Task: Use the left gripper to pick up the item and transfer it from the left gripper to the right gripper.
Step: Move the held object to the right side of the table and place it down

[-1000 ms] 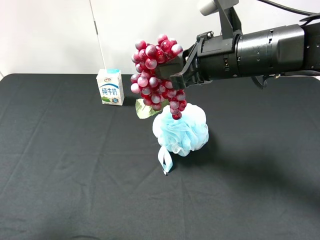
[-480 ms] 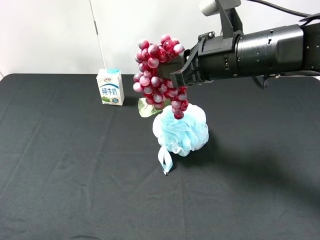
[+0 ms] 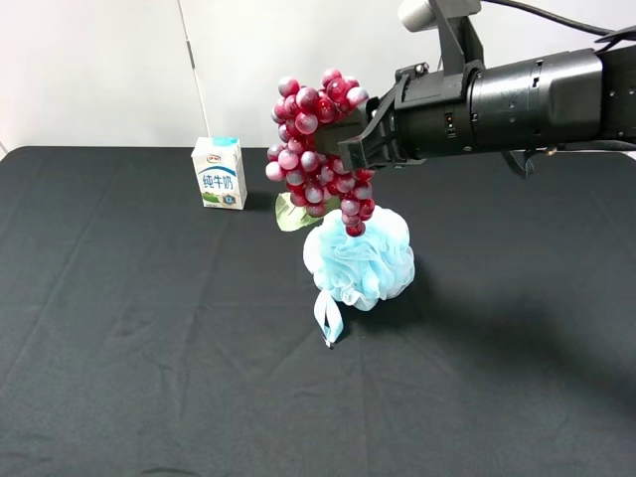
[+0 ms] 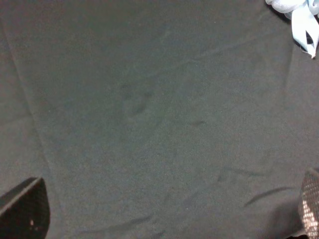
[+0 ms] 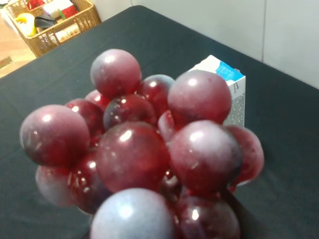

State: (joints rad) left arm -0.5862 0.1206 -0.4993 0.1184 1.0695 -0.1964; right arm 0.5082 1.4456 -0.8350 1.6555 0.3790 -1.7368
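Jaws on my right gripper [image 3: 350, 147] are clamped on the item [image 3: 313, 149], the bunch of red grapes, held in the air at upper centre of the high view, clear of the tabletop [image 3: 119, 328]. The bunch lies to the left of my right jaws in that frame. Its long axis runs nearly top to bottom, the lowest grapes show in front of the top of the pale blue pouf [image 3: 360, 256], and the green leaf [image 3: 290, 216] sits at its lower end. Exactly where the jaws bite I cannot make out, since grapes cover the tips. The right wrist view is filled with grapes, with the milk carton [image 5: 227, 87] behind them.

My left gripper [image 4: 167, 209] is spread wide with nothing between its jaws, over bare cloth, with only the pouf's ribbon [image 4: 304, 25] at the upper right of its frame. It does not show in the high view, so the right arm is the only one at the bunch. I judge the handover made; what follows rests on the right grip alone.
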